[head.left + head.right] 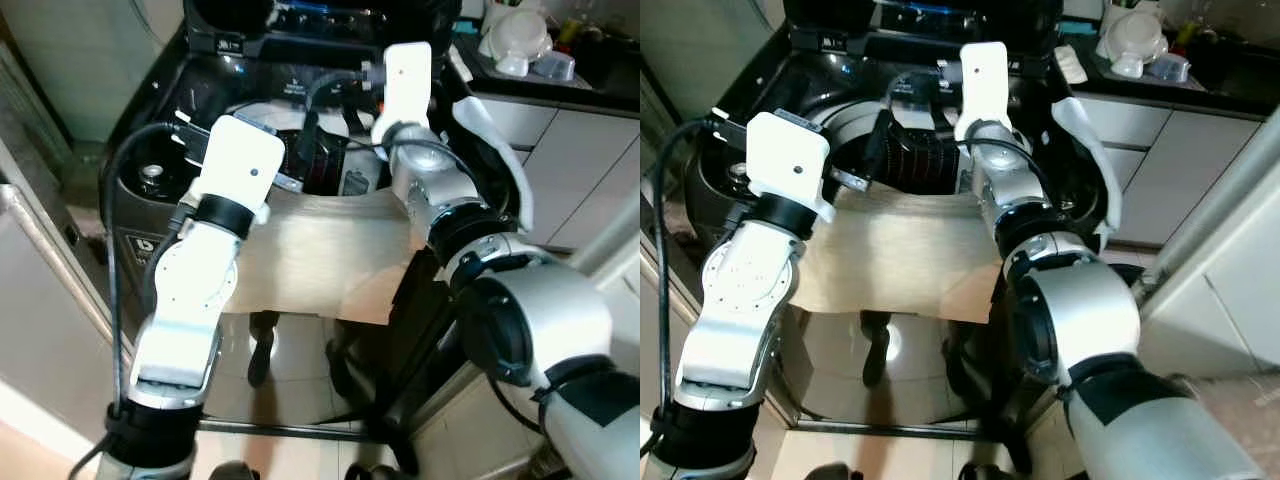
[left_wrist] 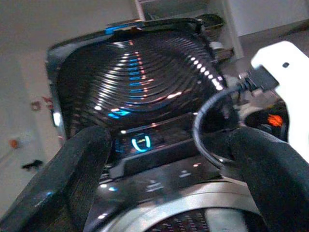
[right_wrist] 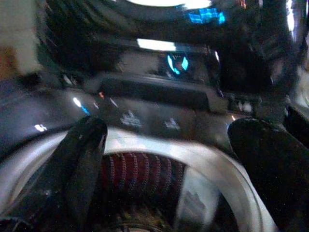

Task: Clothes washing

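**Cloth at the washer's rim, not yet in the drum**

Cloth (image 1: 320, 255), beige and broad, hung draped over the front edge of the open top-loading washing machine (image 1: 150, 200) when I checked, with most of it dangling outside. I judged the loading step unfinished: the cloth had yet to go into the drum (image 3: 145, 174).

Both arms reached over the opening. My left gripper (image 2: 159, 159) showed its fingers spread apart with nothing between them, and my right gripper (image 3: 164, 159) was likewise spread and empty above the drum.

Room looked tight: the raised lid (image 2: 135, 92) stood just behind, a table (image 1: 560, 75) crowded the right, and a wall closed the left.
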Motion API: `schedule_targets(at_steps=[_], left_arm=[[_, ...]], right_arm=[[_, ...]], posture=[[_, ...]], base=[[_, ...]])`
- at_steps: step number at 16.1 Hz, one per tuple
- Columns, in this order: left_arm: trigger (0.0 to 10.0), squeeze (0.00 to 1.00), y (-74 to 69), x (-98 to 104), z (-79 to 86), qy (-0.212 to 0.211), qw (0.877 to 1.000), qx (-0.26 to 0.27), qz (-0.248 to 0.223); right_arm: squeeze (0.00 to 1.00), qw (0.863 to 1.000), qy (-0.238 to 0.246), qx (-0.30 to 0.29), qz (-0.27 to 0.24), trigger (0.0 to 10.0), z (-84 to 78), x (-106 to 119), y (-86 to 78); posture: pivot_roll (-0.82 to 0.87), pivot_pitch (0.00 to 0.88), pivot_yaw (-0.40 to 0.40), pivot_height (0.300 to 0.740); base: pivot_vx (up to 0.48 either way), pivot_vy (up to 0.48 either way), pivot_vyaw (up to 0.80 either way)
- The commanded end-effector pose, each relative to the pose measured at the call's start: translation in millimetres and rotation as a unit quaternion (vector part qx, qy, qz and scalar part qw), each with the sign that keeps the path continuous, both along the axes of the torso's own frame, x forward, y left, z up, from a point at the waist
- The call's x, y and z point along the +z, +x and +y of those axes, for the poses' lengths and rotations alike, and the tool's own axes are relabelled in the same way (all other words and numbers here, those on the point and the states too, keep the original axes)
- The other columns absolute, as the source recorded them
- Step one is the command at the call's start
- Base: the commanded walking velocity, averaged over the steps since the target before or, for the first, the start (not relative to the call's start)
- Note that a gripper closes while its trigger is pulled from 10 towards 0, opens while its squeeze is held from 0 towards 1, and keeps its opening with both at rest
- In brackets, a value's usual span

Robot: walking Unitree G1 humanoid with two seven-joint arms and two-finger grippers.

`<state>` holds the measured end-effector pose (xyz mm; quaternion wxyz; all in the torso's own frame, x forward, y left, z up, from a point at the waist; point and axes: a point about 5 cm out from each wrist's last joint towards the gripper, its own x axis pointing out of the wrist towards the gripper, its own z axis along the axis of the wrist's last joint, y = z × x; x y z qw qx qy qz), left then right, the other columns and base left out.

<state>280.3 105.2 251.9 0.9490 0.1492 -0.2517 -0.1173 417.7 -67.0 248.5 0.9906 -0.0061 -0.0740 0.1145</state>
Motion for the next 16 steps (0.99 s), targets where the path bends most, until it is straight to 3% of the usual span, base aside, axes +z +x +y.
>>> schedule_targets(at_steps=[1, 3, 6, 10, 12, 13, 16], left_arm=[[10.0, 0.0, 2.3, -8.7, -1.7, -0.009, 1.0, -0.007, 0.029], [10.0, 0.0, 2.5, -14.1, -2.9, 0.008, 0.999, 0.0, 0.031], [10.0, 0.0, 4.2, -19.6, -2.6, 0.006, 0.999, -0.003, 0.036], [10.0, 0.0, 9.6, -30.0, 0.5, -0.024, 0.997, 0.001, 0.068], [10.0, 0.0, 9.4, -29.5, 2.0, -0.027, 0.998, 0.0, 0.06], [10.0, 0.0, 10.5, -32.8, 1.3, -0.043, 0.996, -0.005, 0.079], [10.0, 0.0, 11.0, -34.1, 0.8, -0.032, 0.996, -0.011, 0.078]], right_arm=[[0.0, 1.0, 0.001, 0.0, -0.011, 10.0, -6.2, -8.0, -1.9], [0.0, 1.0, 0.012, -0.004, 0.026, 10.0, -19.6, -38.9, -6.5], [0.0, 0.999, 0.011, -0.032, 0.024, 10.0, -42.2, -49.9, -8.7], [0.0, 0.999, 0.014, -0.035, 0.039, 10.0, -45.3, -59.7, -11.0], [0.0, 0.999, 0.006, -0.035, 0.036, 10.0, -44.5, -59.0, -11.1], [0.0, 0.999, 0.008, -0.033, 0.038, 10.0, -43.8, -59.6, -11.2], [0.0, 0.999, 0.01, -0.032, 0.043, 10.0, -43.6, -61.1, -11.3]], posture=[[0.15, 0.022, -0.067, 0.74], [0.13, 0.022, -0.057, 0.74], [0.11, 0.012, -0.042, 0.74], [0.11, 0.006, -0.042, 0.74], [0.1, 0.012, -0.043, 0.74], [0.1, 0.015, -0.045, 0.74], [0.1, 0.017, -0.045, 0.74]], base=[[0.0, 0.458, 0.0], [-0.129, 0.204, 0.0], [0.0, 0.0, 0.0], [-0.114, 0.0, 0.0], [-0.18, 0.0, 0.0], [0.0, 0.472, 0.0], [0.0, 0.44, 0.0]])
